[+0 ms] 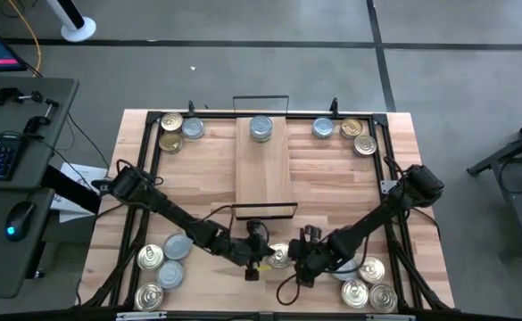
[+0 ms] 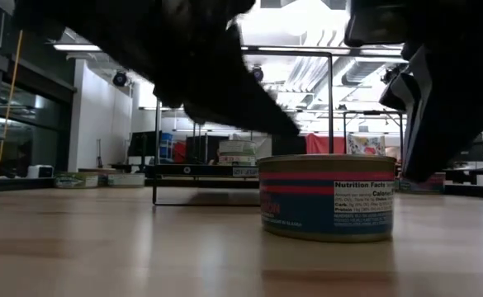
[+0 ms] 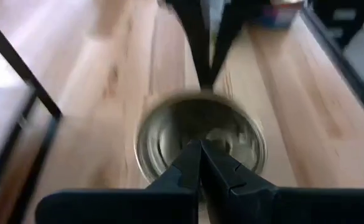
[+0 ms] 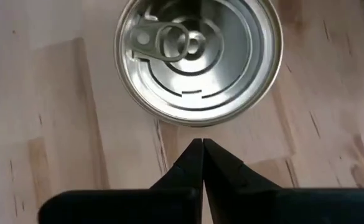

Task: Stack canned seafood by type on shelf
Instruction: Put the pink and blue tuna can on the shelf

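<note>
Seen from above, a pale butcher-block surface [image 1: 332, 192] carries a narrow light-wood plank shelf [image 1: 262, 174] at its middle, with thin black wire frames at its two short ends. One silver-topped round tin [image 1: 261, 128] sits on the shelf's far end.

Other small flat tins with pull-tab lids lie in clusters near the surface's corners: three at the far left [image 1: 177, 130], three at the far right [image 1: 350, 133], several at the near left [image 1: 161, 267] and several at the near right [image 1: 368, 287].

Both dark arms reach inward to the near edge, just in front of the shelf. Between them stands one flat round tin with a silvery lid [image 1: 279, 257]; the low view shows its blue label with a red band [image 2: 326, 198].

The left end effector [image 3: 200, 149] has its fingers pressed together, the tips at or over the tin's near rim [image 3: 200, 140]; whether they touch it is unclear.

The right end effector [image 4: 201, 148] also has its fingers together, tips just beside the tin's rim [image 4: 197, 59] on the opposite side, not gripping it.
</note>
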Robot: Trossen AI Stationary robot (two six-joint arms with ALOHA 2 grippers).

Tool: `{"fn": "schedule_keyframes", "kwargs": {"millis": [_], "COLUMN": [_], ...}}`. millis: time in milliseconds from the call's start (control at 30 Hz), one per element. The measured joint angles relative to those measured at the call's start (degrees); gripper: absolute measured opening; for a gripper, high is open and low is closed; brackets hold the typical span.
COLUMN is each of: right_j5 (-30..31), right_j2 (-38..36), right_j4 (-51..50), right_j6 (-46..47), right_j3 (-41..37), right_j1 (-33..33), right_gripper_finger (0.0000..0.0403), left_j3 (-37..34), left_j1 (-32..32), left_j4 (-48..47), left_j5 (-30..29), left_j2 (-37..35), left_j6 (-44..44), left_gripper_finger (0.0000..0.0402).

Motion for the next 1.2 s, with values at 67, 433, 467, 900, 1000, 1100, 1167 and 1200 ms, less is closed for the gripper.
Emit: {"fn": "schedule_keyframes", "kwargs": {"millis": [67, 433, 467, 900, 1000, 1100, 1167, 1200], "right_j5": [0.2, -0.7, -0.7, -0.9, -1.2, -2.0, -2.4, -2.3], "right_j2": [0.0, 0.1, -0.1, -2.8, -2.8, -3.4, -5.3, -6.4], "right_j4": [-0.1, 3.5, 4.6, 16.3, 18.8, 19.2, 18.7, 18.7], "right_j6": [-0.5, -0.2, -0.2, 0.7, 0.5, 3.3, 6.7, 8.5], "right_j3": [0.0, 0.0, 0.0, 0.5, 0.5, 0.4, 0.4, 0.4], "right_j1": [-0.6, -2.7, -2.7, -2.5, -2.5, -2.5, -2.5, -2.4], "right_gripper_finger": [0.0000, 0.0000, 0.0000, 0.0000, 0.0000, 0.0000, 0.0000, 0.0000], "left_j3": [-0.2, 0.0, 0.0, -0.4, -0.3, -0.4, -0.3, -0.3], "left_j1": [-0.2, -1.8, -2.0, -4.7, -4.8, -4.9, -5.7, -6.1], "left_j4": [0.1, -1.4, -1.8, -5.7, -6.4, -7.3, -10.1, -12.1], "left_j5": [1.9, 1.7, 1.8, 0.3, -0.6, -0.6, -0.6, -0.6], "left_j2": [0.9, 2.3, 2.2, 3.1, 2.8, 3.0, 1.4, 0.5], "left_j6": [-0.2, -3.1, -3.0, -3.6, -6.0, -8.1, -8.5, -8.6], "left_gripper_finger": [0.0000, 0.0000, 0.0000, 0.0000, 0.0000, 0.0000, 0.0000, 0.0000]}}
